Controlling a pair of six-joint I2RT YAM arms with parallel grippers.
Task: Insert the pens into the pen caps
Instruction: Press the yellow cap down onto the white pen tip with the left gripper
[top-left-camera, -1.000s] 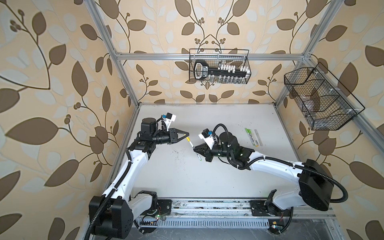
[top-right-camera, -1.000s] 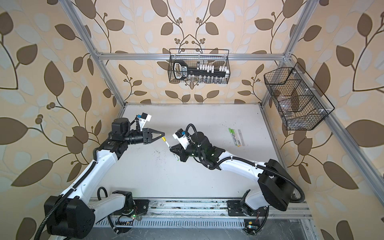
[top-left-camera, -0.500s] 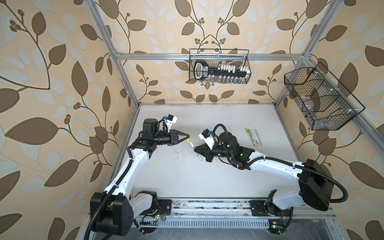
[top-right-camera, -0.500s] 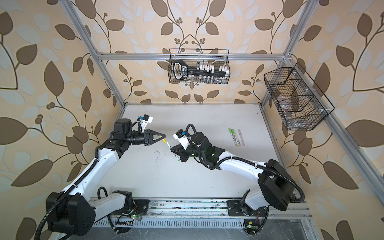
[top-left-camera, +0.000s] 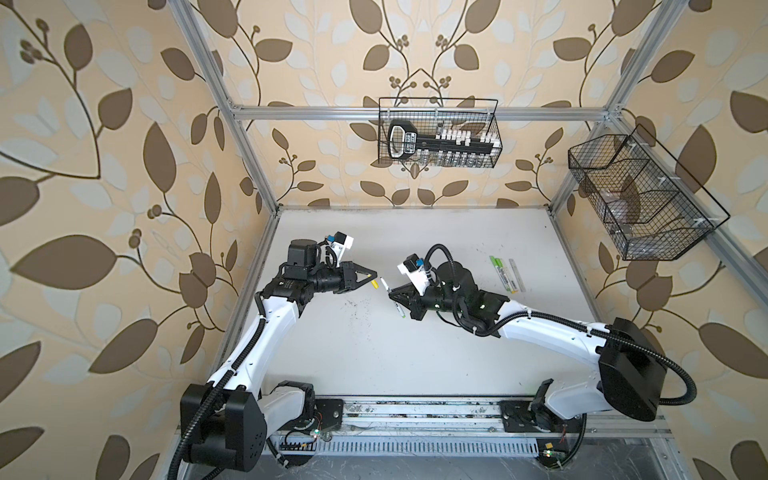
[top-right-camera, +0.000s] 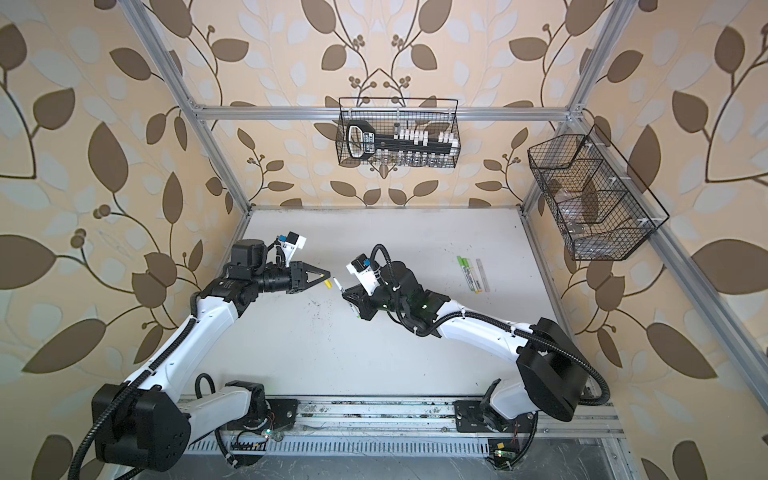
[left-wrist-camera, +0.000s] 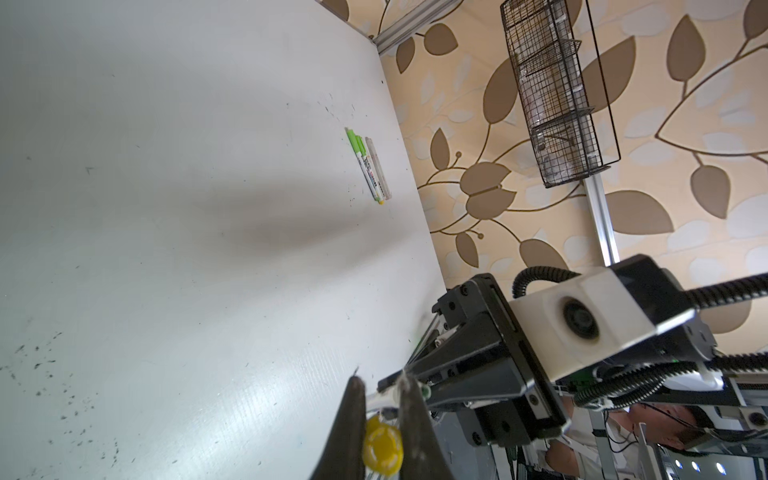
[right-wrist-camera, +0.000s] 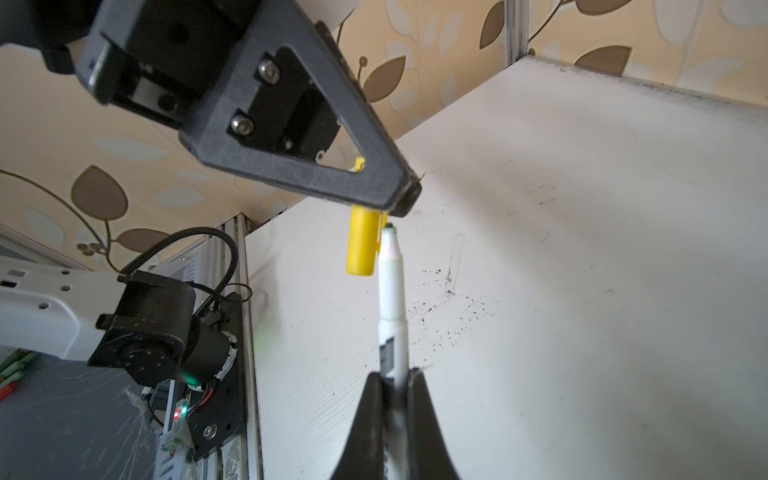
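My left gripper (top-left-camera: 374, 276) (top-right-camera: 328, 275) (left-wrist-camera: 382, 386) is shut on a short yellow pen cap (top-left-camera: 374, 284) (top-right-camera: 328, 284) (left-wrist-camera: 382, 446) (right-wrist-camera: 362, 245), held above the white table (top-left-camera: 415, 353). My right gripper (top-left-camera: 391, 294) (top-right-camera: 344, 294) (right-wrist-camera: 392, 378) is shut on the barrel of a pale uncapped pen (top-left-camera: 392, 300) (top-right-camera: 347, 301) (right-wrist-camera: 390, 282). The two grippers face each other at mid-table. In the right wrist view the pen's tip lies beside the yellow cap, just under the left fingertips, not inside it. Three capped pens (top-left-camera: 505, 274) (top-right-camera: 471, 274) (left-wrist-camera: 370, 166) lie side by side at the right rear: two with green caps, one pale.
A wire basket (top-left-camera: 438, 137) with a black tool hangs on the back wall, and another wire basket (top-left-camera: 640, 199) hangs on the right wall. Dark specks mark the table under the grippers. Aluminium frame posts stand at the rear corners.
My left gripper with the yellow cap has sunk slightly, and the cap is no longer in line with the pen's tip. The right gripper and its pen have barely moved.
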